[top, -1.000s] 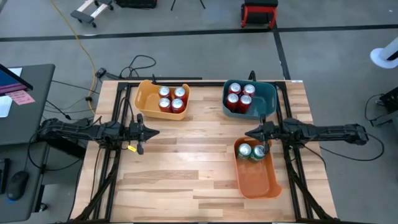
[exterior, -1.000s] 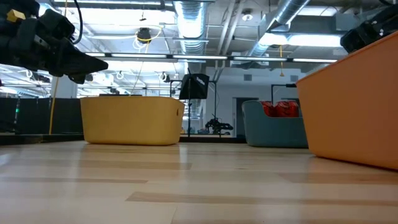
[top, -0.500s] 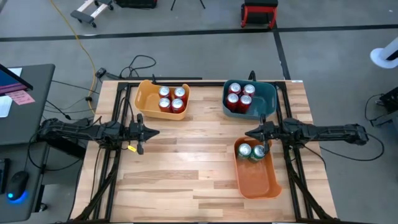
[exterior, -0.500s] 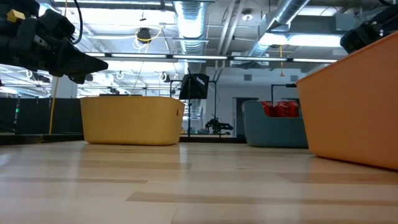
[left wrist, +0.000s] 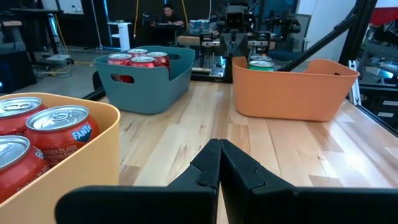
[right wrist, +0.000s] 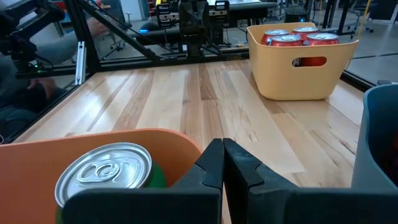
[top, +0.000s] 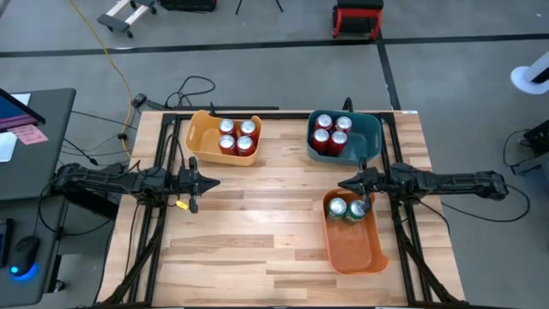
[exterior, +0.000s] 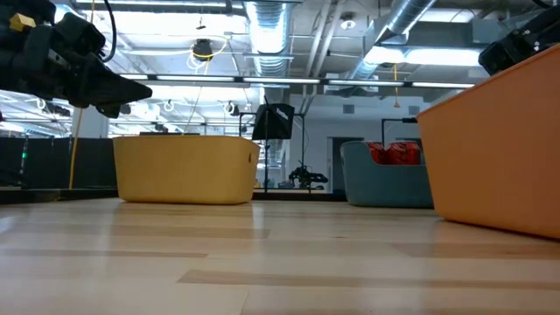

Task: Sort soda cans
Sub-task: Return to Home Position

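You're in robotics lab, industrial hall: exposed ducts (exterior: pixel 269 19) and strip lights (exterior: pixel 175 16) overhead, grey concrete floor (top: pixel 283 77) with trailing cables (top: pixel 196 86), wooden worktop (top: pixel 266 223) on black frame (top: pixel 159 232), computer desk (top: pixel 39 112) at left.

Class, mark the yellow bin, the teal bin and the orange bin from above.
yellow bin (top: pixel 201 136), high view, bare inner part
teal bin (top: pixel 364 135), high view, bare inner part
orange bin (top: pixel 353 247), high view, bare inner floor

Red cans (top: pixel 227 142), green cans (top: pixel 338 207), yellow bin (top: pixel 196 137), teal bin (top: pixel 366 140), orange bin (top: pixel 354 249)
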